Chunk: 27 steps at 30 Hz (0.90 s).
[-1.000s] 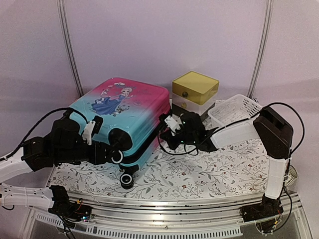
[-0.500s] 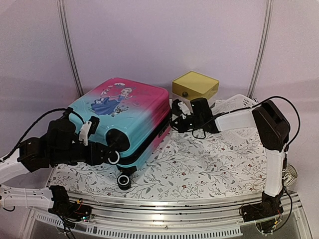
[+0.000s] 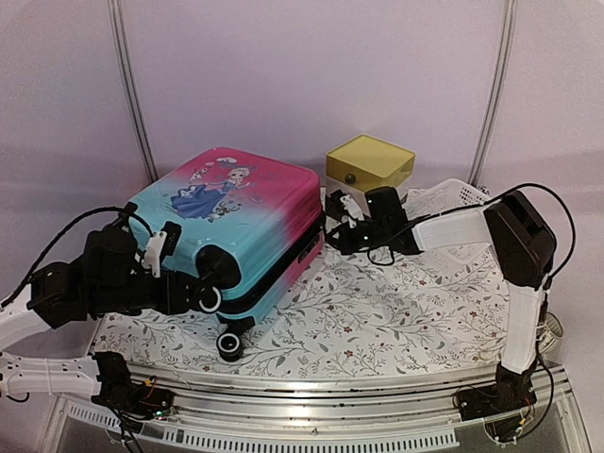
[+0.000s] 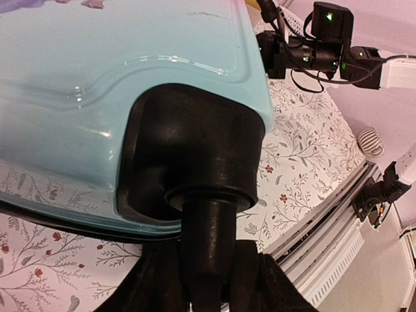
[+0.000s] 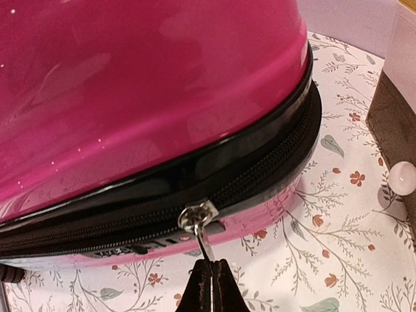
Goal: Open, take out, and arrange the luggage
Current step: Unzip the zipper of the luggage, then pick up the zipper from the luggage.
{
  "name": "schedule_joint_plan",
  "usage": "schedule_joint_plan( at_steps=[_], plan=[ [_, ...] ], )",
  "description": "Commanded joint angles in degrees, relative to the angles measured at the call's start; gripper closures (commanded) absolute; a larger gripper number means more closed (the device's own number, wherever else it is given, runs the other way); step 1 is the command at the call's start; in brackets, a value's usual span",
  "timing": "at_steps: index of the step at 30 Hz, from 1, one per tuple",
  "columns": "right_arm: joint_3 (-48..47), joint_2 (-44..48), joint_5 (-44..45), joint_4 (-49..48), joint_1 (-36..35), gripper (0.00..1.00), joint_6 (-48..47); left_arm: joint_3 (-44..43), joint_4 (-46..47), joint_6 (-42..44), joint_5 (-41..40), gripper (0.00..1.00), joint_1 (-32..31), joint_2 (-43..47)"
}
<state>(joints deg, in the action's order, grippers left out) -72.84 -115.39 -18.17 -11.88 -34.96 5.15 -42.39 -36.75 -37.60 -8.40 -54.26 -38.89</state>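
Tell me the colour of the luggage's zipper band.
Black. The zipper band shows best in the right wrist view.

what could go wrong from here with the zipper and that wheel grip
The right gripper pinches only the tip of the thin zipper pull, so it may slip out as the slider rounds the luggage corner.
The left gripper holds just one wheel, so the case could swivel.
The yellow drawer box sits close to the right gripper and could get knocked.
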Motion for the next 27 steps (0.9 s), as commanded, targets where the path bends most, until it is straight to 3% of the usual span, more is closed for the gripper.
schedule_joint_plan(
  at_steps=[1, 4, 9, 11, 18, 24, 27],
  plan=[
    [5.79, 6.64, 0.85, -1.3, -0.2, 0.98, 0.86, -1.99, -1.6, -2.62, -6.54, 0.63, -0.01, 1.96],
    [10.48, 10.31, 1.67, -1.69, -1.22, 0.98, 0.99, -2.07, -2.97, -3.58, -8.44, 0.58, 0.11, 2.17],
    [17.92, 16.73, 2.57, -1.58, -4.49, 0.98, 0.62, -3.12, -6.55, -6.91, -13.99, 0.29, 0.18, 3.51],
    [20.8, 19.09, 3.29, -1.56, -5.86, 0.98, 0.5, -3.77, -7.46, -7.83, -15.31, 0.23, 0.29, 4.66],
    [26.48, 24.74, 4.83, -1.44, -7.14, 0.95, 1.95, -4.61, -8.34, -9.91, -18.73, 0.09, 0.37, 9.47],
    [24.77, 26.76, 6.84, -0.55, -7.14, 0.94, 1.71, -2.86, -7.47, -11.94, -18.66, 0.02, 0.45, 10.23],
    [22.71, 26.59, 7.38, 0.57, -7.11, 0.85, 1.46, -1.11, -5.42, -12.55, -17.34, 0.02, 0.76, 10.48]
  ],
)
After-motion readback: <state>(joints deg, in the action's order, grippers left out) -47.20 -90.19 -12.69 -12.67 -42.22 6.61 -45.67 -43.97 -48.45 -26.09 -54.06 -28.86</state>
